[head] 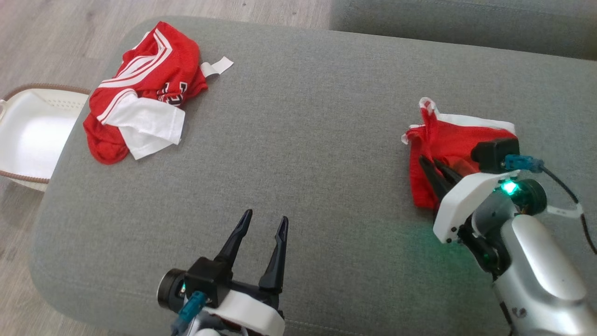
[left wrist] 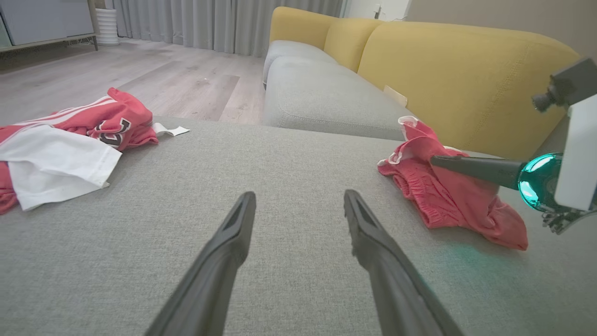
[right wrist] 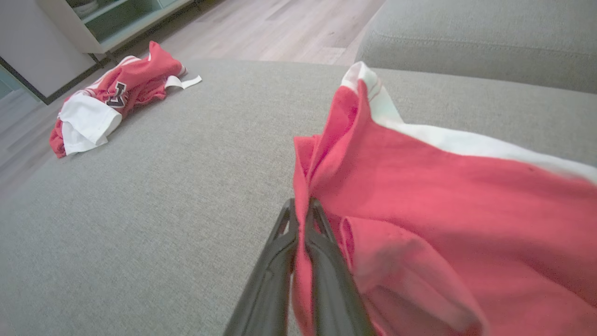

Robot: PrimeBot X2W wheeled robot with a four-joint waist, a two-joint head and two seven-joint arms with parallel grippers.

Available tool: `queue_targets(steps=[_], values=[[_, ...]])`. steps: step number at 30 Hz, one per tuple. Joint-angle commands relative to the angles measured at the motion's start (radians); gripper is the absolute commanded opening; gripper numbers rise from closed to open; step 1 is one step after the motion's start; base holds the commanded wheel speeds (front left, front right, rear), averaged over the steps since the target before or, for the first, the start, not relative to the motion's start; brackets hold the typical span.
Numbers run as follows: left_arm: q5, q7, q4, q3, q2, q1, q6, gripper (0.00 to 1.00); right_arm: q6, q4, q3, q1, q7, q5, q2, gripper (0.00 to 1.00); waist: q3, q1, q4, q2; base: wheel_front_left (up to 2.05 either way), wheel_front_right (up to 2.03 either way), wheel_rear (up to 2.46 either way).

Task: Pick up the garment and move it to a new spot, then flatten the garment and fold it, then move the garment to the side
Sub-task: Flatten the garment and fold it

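The red shorts [head: 454, 140] are lying bunched at the right of the grey cushion [head: 303, 140], with the right gripper [head: 429, 161] pinching their left edge, while the left gripper [head: 266, 215] is hovering spread, well apart to their left.

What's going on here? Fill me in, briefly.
A two-armed robot is working on clothes on a grey cushion. Its right gripper is shut on an edge of a crumpled red garment, most of which lies on the cushion's right side. The left gripper hovers open over bare cushion, holding nothing. A red-and-white jersey lies bunched at the far left corner, beside a white basket on the floor.
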Motion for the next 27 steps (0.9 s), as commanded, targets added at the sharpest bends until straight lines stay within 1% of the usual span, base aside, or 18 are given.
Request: queue_targets(steps=[1, 4, 9, 13, 16, 17, 18, 21, 23, 27], values=[[-0.004, -0.008, -0.030, 0.021, -0.007, -0.040, 0.007, 1.00, -0.001, -0.049, 0.010, -0.017, -0.034, -0.009, 0.014, 1.00, -0.001, 0.0000, -0.001, 0.0000, 0.00, 0.00, 0.00], [-0.007, -0.008, -0.030, 0.016, -0.007, -0.037, 0.014, 1.00, -0.001, -0.070, -0.002, 0.003, -0.067, 0.007, 0.024, 1.00, -0.010, 0.0000, -0.008, 0.0000, 0.00, 0.00, 0.00], [-0.009, -0.008, -0.031, 0.023, -0.007, -0.023, 0.022, 1.00, -0.001, -0.136, -0.052, 0.079, -0.102, 0.024, -0.002, 1.00, -0.040, 0.0000, -0.038, 0.0000, 0.00, 0.00, 0.00], [-0.004, -0.008, -0.033, 0.030, -0.007, -0.010, 0.023, 1.00, -0.001, -0.204, -0.123, 0.177, -0.092, 0.067, -0.014, 1.00, -0.058, 0.0000, -0.071, 0.0000, 0.00, 0.00, 0.00], [0.000, -0.008, -0.034, 0.029, -0.007, -0.003, 0.021, 1.00, -0.001, -0.243, -0.167, 0.237, -0.056, 0.126, -0.026, 1.00, -0.064, 0.0000, -0.090, 0.0000, 0.00, 0.00, 0.00], [0.001, -0.008, -0.034, 0.027, -0.007, -0.003, 0.019, 1.00, -0.001, -0.253, -0.180, 0.248, -0.046, 0.149, -0.032, 0.45, -0.064, 0.0000, -0.092, 0.0000, 0.00, 0.00, 0.00], [0.001, -0.008, -0.033, 0.025, -0.007, -0.003, 0.018, 1.00, -0.001, -0.263, -0.190, 0.254, -0.037, 0.169, -0.039, 0.00, -0.063, 0.0000, -0.093, 0.0000, 0.00, 0.00, 0.00], [0.003, -0.008, -0.033, 0.019, -0.007, -0.009, 0.013, 1.00, -0.001, -0.269, -0.210, 0.247, -0.016, 0.208, -0.064, 0.00, -0.056, 0.0000, -0.089, 0.0000, 0.00, 0.00, 0.00], [0.003, -0.008, -0.033, 0.018, -0.007, -0.012, 0.011, 1.00, -0.001, -0.261, -0.214, 0.236, -0.014, 0.215, -0.069, 0.00, -0.053, 0.0000, -0.085, 0.0000, 0.00, 0.00, 0.00], [0.002, -0.008, -0.024, 0.010, -0.007, -0.024, 0.004, 1.00, -0.001, -0.193, -0.176, 0.174, -0.024, 0.234, -0.071, 0.00, -0.038, 0.0000, -0.054, 0.0000, 0.00, 0.00, 0.00]])
